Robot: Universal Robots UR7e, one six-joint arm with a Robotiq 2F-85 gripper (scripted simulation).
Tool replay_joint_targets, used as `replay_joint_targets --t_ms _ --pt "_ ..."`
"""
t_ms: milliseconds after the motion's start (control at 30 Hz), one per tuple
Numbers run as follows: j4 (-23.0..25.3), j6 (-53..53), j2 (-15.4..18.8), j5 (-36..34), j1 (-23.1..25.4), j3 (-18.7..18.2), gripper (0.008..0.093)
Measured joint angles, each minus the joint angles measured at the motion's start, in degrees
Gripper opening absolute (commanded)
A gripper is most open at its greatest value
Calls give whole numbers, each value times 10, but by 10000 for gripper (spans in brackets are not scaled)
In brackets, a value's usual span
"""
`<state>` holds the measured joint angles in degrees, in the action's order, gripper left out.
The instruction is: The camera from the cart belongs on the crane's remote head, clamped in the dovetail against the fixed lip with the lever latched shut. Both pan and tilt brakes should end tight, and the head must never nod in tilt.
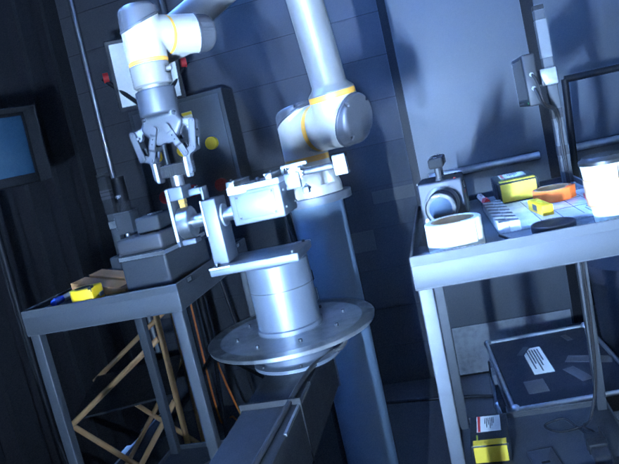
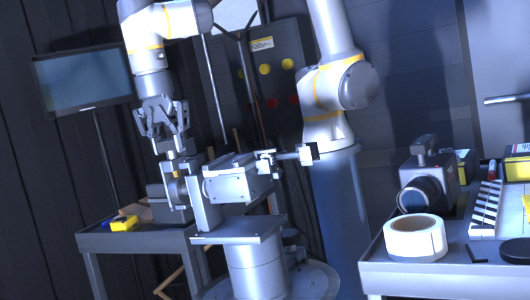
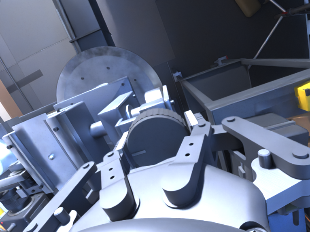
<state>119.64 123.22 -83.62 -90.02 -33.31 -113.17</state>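
My gripper [image 1: 173, 171] [image 2: 170, 145] [image 3: 156, 136] is closed around the dark knurled brake knob [image 3: 155, 138] that stands on top of the remote head's yoke, at the left end of the head [image 1: 240, 210] [image 2: 223, 182]. The dovetail cradle [image 1: 260, 197] [image 2: 234, 167] sits level and empty, its clamp lever [image 2: 307, 154] sticking out to the right. The camera [image 1: 442, 195] [image 2: 427, 182] rests on the cart at the right, lens facing forward, apart from my gripper.
A white tape roll [image 1: 455, 230] [image 2: 414, 236] lies in front of the camera on the cart [image 1: 515, 249], with yellow boxes behind and a black disc to its right. A small table [image 1: 105, 299] with a grey block and a yellow tape measure stands close to the left of the head.
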Motion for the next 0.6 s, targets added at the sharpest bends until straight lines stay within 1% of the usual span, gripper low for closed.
replay_joint_targets --t_ms 600 --pt "0 0 0 0 0 0 592"
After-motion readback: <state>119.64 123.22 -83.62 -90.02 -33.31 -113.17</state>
